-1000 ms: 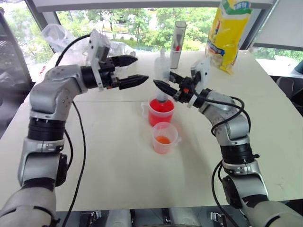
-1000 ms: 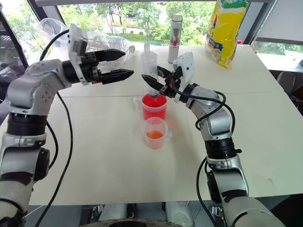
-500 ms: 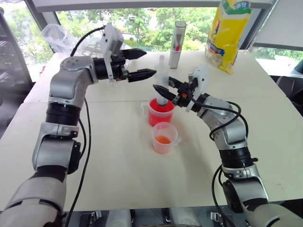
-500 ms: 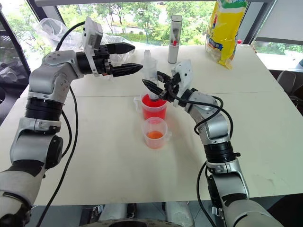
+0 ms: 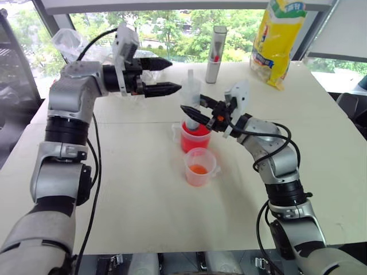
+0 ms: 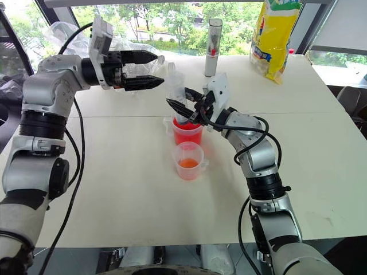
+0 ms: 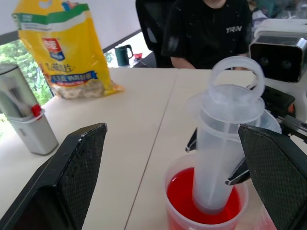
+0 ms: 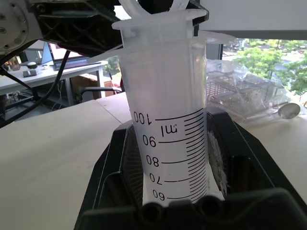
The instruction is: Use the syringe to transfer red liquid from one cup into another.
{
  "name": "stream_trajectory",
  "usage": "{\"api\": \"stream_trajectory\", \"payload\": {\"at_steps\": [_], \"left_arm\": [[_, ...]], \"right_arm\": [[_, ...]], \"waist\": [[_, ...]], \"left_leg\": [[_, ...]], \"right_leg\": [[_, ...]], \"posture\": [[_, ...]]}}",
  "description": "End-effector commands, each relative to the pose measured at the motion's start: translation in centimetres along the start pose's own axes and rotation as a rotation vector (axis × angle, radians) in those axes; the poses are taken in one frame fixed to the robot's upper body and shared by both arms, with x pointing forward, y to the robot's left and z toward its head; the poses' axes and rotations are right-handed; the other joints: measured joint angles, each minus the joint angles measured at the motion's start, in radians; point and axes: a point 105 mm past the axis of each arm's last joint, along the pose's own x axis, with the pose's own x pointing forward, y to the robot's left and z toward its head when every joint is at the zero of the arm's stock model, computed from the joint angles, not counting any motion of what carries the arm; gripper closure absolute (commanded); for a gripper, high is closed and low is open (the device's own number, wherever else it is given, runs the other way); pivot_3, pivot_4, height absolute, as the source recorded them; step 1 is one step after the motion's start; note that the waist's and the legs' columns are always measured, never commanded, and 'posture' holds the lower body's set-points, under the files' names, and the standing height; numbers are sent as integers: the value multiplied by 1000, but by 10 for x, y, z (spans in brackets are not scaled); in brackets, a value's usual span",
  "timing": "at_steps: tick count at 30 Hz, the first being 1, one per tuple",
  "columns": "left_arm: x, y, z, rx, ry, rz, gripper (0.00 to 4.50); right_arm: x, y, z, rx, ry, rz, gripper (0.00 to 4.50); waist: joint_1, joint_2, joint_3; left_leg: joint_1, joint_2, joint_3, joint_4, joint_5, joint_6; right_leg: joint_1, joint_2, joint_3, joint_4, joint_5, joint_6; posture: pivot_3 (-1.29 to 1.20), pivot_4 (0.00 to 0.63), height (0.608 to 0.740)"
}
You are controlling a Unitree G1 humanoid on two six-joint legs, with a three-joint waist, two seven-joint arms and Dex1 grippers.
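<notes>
The table (image 5: 143,217) is wide and pale, made of two tops with a seam running across it. Behind it stand large windows with green trees outside. At the far edge there is a yellow bag (image 5: 278,40), an upright grey tube (image 5: 216,46) with a red mark, and some crumpled clear plastic (image 5: 69,41). In the left wrist view a person in a black shirt (image 7: 206,31) sits at the other side, near a dark mug (image 7: 123,53).

The syringe (image 5: 191,103) stands almost upright, its long axis nearly vertical. Its tip points down into the red liquid (image 7: 184,199) of the larger handled cup (image 5: 194,137), and its ring-shaped plunger end points up (the scale marks show clearly in the right wrist view). The right gripper (image 5: 198,110) is pinching the syringe at its barrel, just above the rim of that cup. The left gripper (image 5: 166,75) has its fingers spread wide and holds nothing; it points level toward the top of the syringe, near it but apart. The smaller cup (image 5: 199,167) stands just in front of the larger one, with only an orange layer at its bottom.
</notes>
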Motion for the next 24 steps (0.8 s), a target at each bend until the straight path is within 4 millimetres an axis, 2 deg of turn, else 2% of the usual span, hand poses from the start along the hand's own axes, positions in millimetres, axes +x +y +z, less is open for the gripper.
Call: {"api": "stream_trajectory", "payload": {"at_steps": [1,8,13,21,24], "left_arm": [[6,2,23,62,-53,-6,0],[19,3,19,48,-61,-34,0],[28,1,11,46,-40,-65,0],[37,-7,10,16,-53,-141,0],[38,-9,9,11,-56,-154,779]], "right_arm": [[1,6,15,-43,-43,28,3015],[0,8,14,-53,-32,36,3015],[-2,9,14,-56,-28,39,3015],[-1,10,13,-57,-22,46,3015],[-1,10,12,-57,-20,46,3015]], "waist": [[1,0,0],[-5,0,0],[-3,0,0],[-4,0,0],[-3,0,0]], "left_leg": [[0,0,0,0,0,0],[0,0,0,0,0,0],[0,0,0,-1,0,0],[0,0,0,0,0,0],[0,0,0,0,0,0]], "right_leg": [[0,0,0,0,0,0],[0,0,0,0,0,0],[0,1,0,0,0,0],[0,1,0,0,0,0],[0,1,0,0,0,0]], "posture": [[0,150,740],[0,150,740],[0,150,740],[0,150,740],[0,150,740]]}}
